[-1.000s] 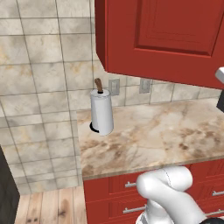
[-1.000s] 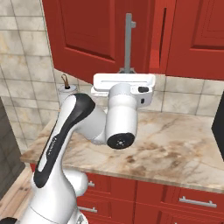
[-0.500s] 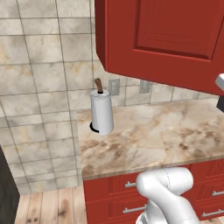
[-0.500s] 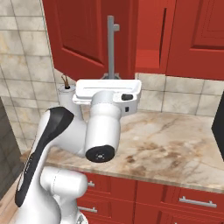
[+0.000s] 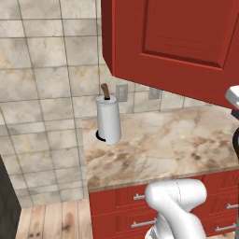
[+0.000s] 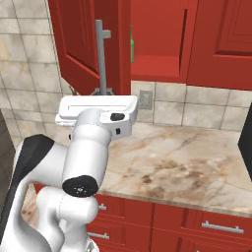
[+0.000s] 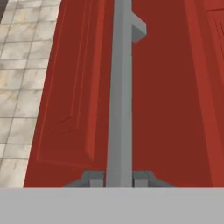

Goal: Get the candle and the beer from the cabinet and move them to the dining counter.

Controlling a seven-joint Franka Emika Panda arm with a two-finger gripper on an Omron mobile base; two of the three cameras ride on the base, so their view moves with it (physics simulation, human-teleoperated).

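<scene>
The red cabinet (image 6: 162,59) hangs above the wall counter, and its left door (image 6: 81,44) stands swung out. My gripper (image 6: 102,92) is shut on the lower end of that door's long silver bar handle (image 6: 101,54). In the hand view the handle (image 7: 120,96) runs straight up from between my gripper's (image 7: 118,179) tips, against the red door panel (image 7: 162,109). A thin green sliver, the beer (image 6: 132,47), peeks past the door's edge inside the cabinet. The candle is hidden. The dining counter is out of view. From the left the open door (image 5: 177,42) hides the cabinet's inside.
A white paper towel roll (image 5: 108,119) stands at the left end of the marbled wall counter (image 5: 158,140). Red drawers (image 6: 197,224) with horizontal handles run below. A dark appliance (image 6: 246,138) sits at the counter's right end. The right cabinet door (image 6: 224,42) is closed.
The door has swung further open, its handle moving left in the right base view. My hand moved left with it, still clamped on the handle.
</scene>
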